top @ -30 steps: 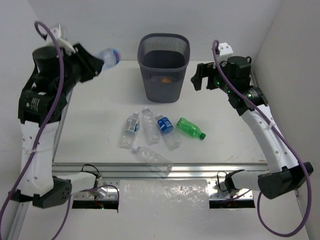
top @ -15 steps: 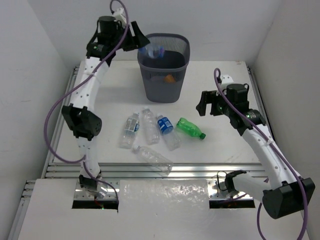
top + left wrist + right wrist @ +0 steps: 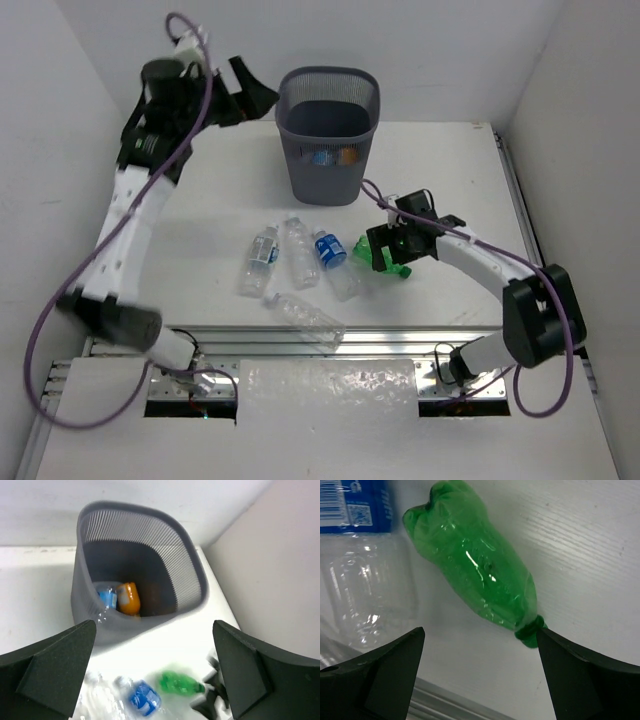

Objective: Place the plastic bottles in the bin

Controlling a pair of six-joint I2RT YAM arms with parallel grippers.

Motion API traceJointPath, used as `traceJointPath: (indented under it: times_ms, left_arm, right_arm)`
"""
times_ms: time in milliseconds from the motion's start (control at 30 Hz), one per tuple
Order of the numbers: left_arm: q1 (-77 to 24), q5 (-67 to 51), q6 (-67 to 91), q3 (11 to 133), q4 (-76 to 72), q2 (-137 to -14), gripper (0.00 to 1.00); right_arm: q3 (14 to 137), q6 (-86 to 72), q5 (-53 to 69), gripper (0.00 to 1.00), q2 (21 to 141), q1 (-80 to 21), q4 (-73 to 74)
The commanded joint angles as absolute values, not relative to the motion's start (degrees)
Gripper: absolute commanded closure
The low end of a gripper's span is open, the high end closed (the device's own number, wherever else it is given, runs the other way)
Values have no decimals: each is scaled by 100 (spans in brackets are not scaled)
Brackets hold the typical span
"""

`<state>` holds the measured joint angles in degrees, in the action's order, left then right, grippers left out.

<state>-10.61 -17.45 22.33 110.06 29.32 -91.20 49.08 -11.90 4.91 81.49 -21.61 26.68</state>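
Grey mesh walls of the bin (image 3: 187,575), standing at the middle of the table's (image 3: 200,220) far edge, hold two bottles: the short orange bottle (image 3: 128,598) and a blue-labelled bottle (image 3: 106,597) beside it at the bottom. By my count that puts two of seven in and five to go. Four clear bottles (image 3: 299,250) lie in a loose cluster between the centre and the near edge, and the green bottle (image 3: 480,575) lies on its side just right of them. The right gripper (image 3: 479,630) hangs over the green bottle with its jaws spread wide on either side, not yet closed. The left gripper (image 3: 255,88) hovers near the far left corner beside the bin, gaping and empty.
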Motion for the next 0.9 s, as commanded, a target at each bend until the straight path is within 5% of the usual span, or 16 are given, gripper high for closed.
traceJointPath:
  times_ms: [0,67,233,400,533,600,700,867]
  left_arm:
    - [-1116,-1301,2513,8889,2296,-7294,0]
    - [-1125,-1449,2575,7523,1848,-6647,0]
    - [-1125,-1529,2295,6391,2091,-5345,0]
    - [-1125,-2195,2171,5714,1917,-4861,0]
    - [-1273,-3740,2794,5090,794,-4878,0]
    - [-1475,-3963,2952,4922,152,-5000,0]
    - [-2072,-3999,3067,4887,-587,-5238,0]
    - [-3110,-3657,3076,4922,-1563,-5668,0]
  right_arm:
    - [4957,-897,256,9,8585,-2206,1778]
    - [4913,-748,150,11,8936,-2206,1504]
    - [4764,-668,-412,27,9334,-2171,950]
    - [4369,-922,-606,71,8906,-2118,536]
    - [3886,-1641,-380,75,7422,-2127,405]
    - [3518,-1862,874,75,6675,-2127,-14]
    - [3314,-2407,2975,76,5627,-2136,-903]
    - [3665,-3207,4209,76,5405,-2180,-1124]
